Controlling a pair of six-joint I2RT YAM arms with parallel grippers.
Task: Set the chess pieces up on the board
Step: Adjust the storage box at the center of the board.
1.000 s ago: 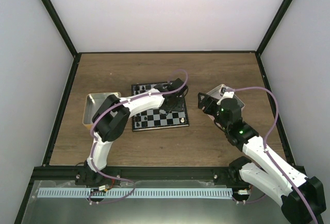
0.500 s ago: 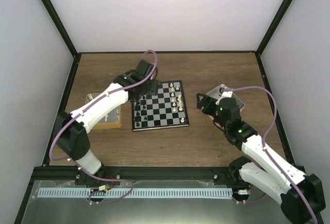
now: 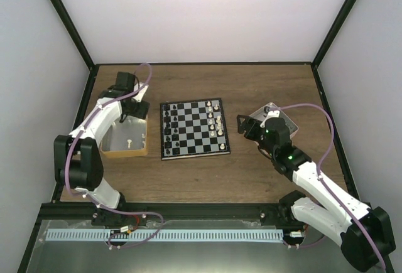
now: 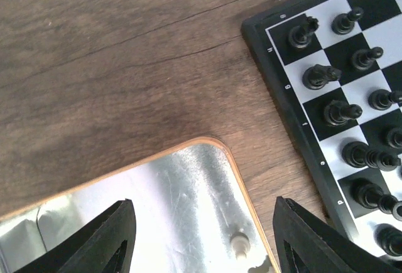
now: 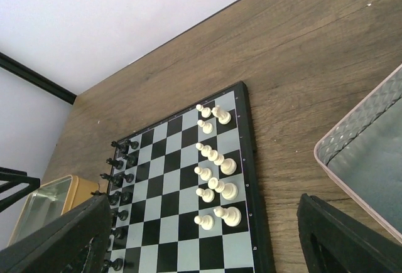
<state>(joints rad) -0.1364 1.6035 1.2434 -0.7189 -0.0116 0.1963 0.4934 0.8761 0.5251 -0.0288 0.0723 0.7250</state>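
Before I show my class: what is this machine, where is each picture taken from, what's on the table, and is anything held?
Two robot arms, bolted at a table's near edge. One picture looks down from above; the other two come from a camera on each wrist. On the table: a chessboard with black pieces on one side and white pieces on the other, a tan tray holding white pieces, and a pink tray. The left gripper hangs open over the tan tray; the right gripper is open. Neither holds anything.
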